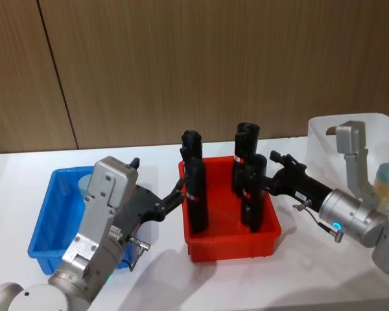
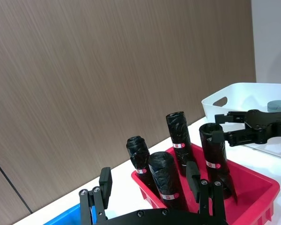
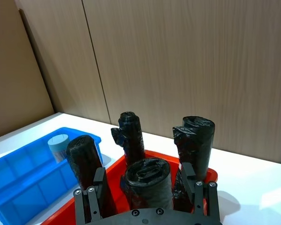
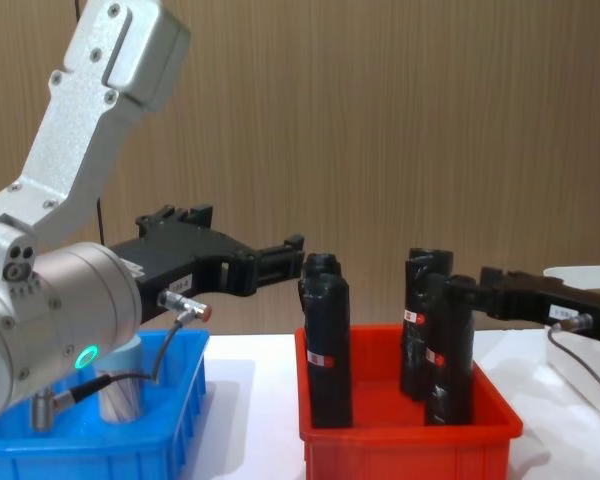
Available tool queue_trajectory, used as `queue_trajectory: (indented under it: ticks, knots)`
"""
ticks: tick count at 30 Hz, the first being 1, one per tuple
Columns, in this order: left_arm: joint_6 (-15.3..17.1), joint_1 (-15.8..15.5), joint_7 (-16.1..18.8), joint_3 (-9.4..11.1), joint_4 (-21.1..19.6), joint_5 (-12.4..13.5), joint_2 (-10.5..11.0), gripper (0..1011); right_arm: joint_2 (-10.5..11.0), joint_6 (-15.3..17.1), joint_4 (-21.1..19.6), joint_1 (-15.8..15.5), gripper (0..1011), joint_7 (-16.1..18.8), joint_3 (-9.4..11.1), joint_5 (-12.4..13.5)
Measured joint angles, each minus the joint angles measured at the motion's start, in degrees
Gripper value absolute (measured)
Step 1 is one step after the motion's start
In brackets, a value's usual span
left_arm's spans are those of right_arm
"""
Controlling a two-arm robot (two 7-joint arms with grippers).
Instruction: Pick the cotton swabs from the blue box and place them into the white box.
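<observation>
We see the left claw (image 1: 179, 189), black and angular, hovering just left of the red bin (image 1: 231, 244), its two fingers spread apart and holding nothing. It reaches from above the blue box (image 1: 48, 223) toward the red bin's left rim. The right claw (image 1: 270, 170) hovers over the red bin's right side, next to one of the black rolls; its fingers also stand apart, empty.

The red bin is our landmark: a shallow rectangular tray of glossy red plastic at the middle of the white worktop (image 1: 246, 285). Four black rolls (image 1: 195, 197) stand upright inside it, tall cylinders wrapped in crinkled black film, each with a small red-and-white label partway up. The label print is too small for us to read.

Left of the red bin sits the blue box, bright blue plastic with ribbed outer walls and moulded dividers on its floor. One jar of cotton swabs (image 3: 59, 146) stands upright in it, at the end nearer the back wall: a small cylinder with a pale grey-blue round lid.

Right of the red bin is the white box (image 1: 324, 146), milky smooth plastic with a handle cut-out near its rim. A second jar (image 1: 386, 183) stands inside it, tan swab sticks visible beneath its grey-blue lid.

Behind everything runs a brown wood-grain panelled wall (image 1: 181, 65).
</observation>
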Motion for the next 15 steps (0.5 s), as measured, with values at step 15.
queue_trajectory:
  ticks: [15]
  knots:
    - [0.00,0.00,0.00,0.00,0.00,0.00,0.00,1000,-1.98,-3.26,10.36,6.15,1001,2.76,-0.99,-0.46]
